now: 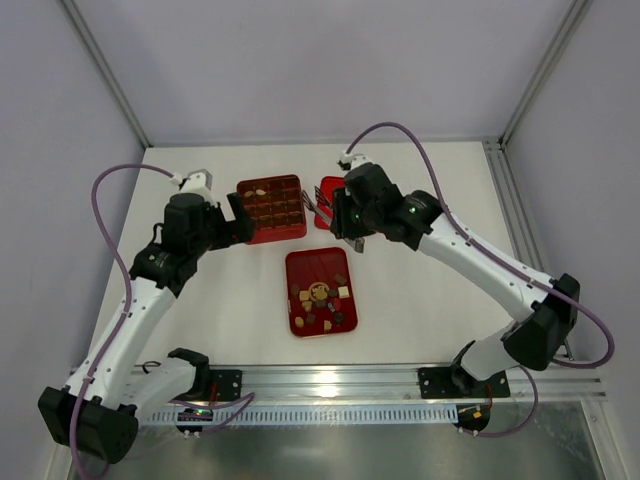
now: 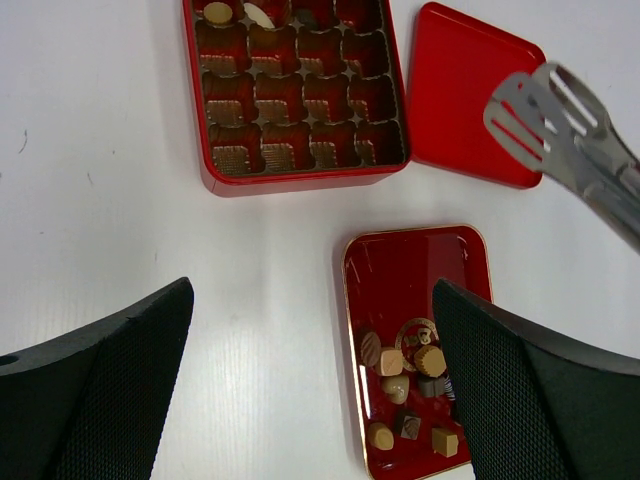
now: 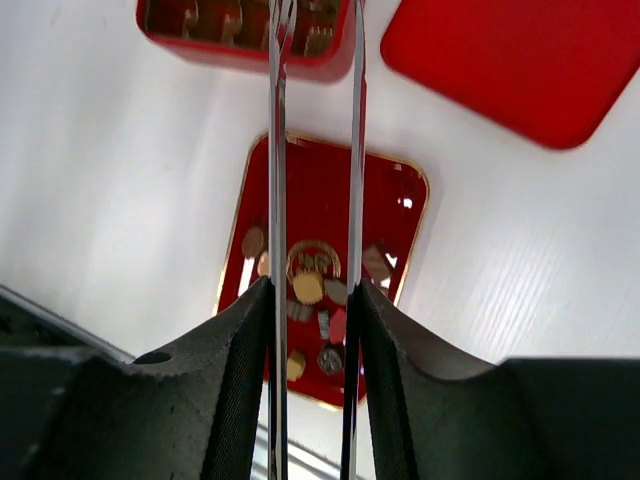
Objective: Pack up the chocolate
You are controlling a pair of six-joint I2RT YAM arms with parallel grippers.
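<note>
The chocolate (image 1: 320, 298) lies as several small brown and cream pieces at the near end of a flat red tray (image 1: 318, 262). In the left wrist view the same chocolate (image 2: 405, 375) shows on that tray (image 2: 415, 265). Two pale pieces (image 2: 238, 13) sit in the back row of the red compartmented box (image 2: 300, 178). My right gripper (image 3: 314, 290) is shut on metal tongs (image 3: 276, 150), whose blades stand apart with nothing between them, high above the tray (image 3: 395, 200). My left gripper (image 2: 315, 380) hangs open beside the box (image 1: 272, 238).
A flat red lid (image 1: 330, 192) lies right of the box, partly under the right arm. The tongs (image 2: 565, 130) reach over the lid's edge (image 2: 470, 95) in the left wrist view. White walls and a metal rail (image 1: 400, 380) bound the table.
</note>
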